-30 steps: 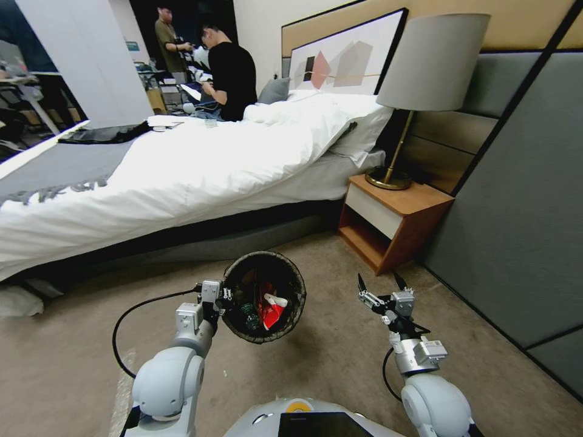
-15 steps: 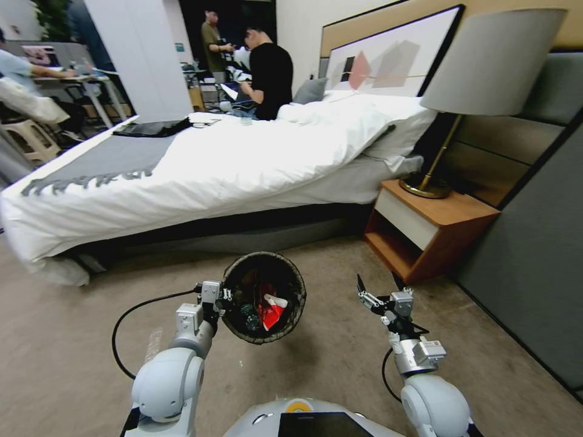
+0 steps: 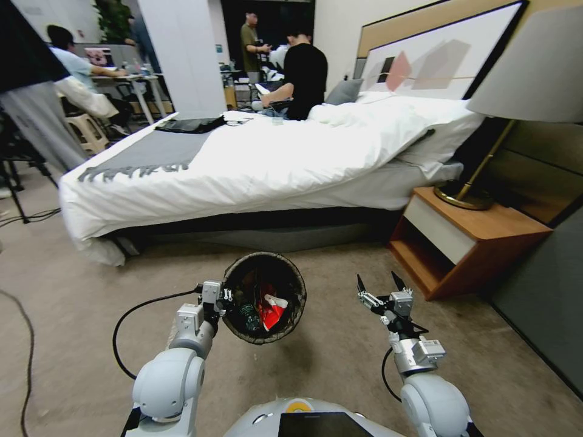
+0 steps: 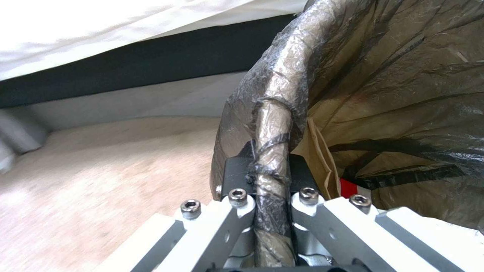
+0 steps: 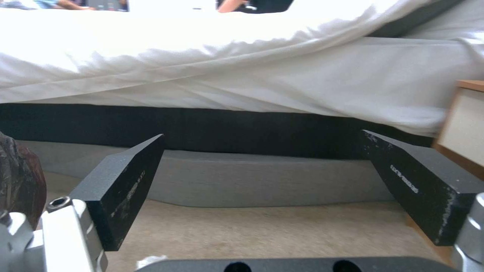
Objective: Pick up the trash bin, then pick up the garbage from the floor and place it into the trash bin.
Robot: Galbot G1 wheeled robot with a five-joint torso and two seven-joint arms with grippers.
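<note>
left gripper: pinched tight on the bin's rim, one finger inside and one outside the bag liner. The left wrist view shows the rolled plastic edge squeezed right between my pads.

bin: hanging off that one pinch, lifted above the carpet in front of me and tipped so its mouth faces my head camera. Not resting on anything.

garbage: a red-and-white packet, a bottle-ish thing and a bit of brown paper are sitting inside. I can't spot any loose litter on the floor from here.

right gripper: fingers spread wide, nothing in them, held above the carpet well right of the bin and pointing toward the bed.

nightstand: off to my right by the wall, apart from both arms.

step in hand, my guess: I'm carrying the bin around while hunting for the next piece of trash.

how I'd do it well: keep the pinch firm, because the liner is slick and a single rim grip could creep. I'd go easy on any turning so the bin doesn't swing and spill, since it's tipped already. Leave the right one spread and low, ready for a grab.
</note>
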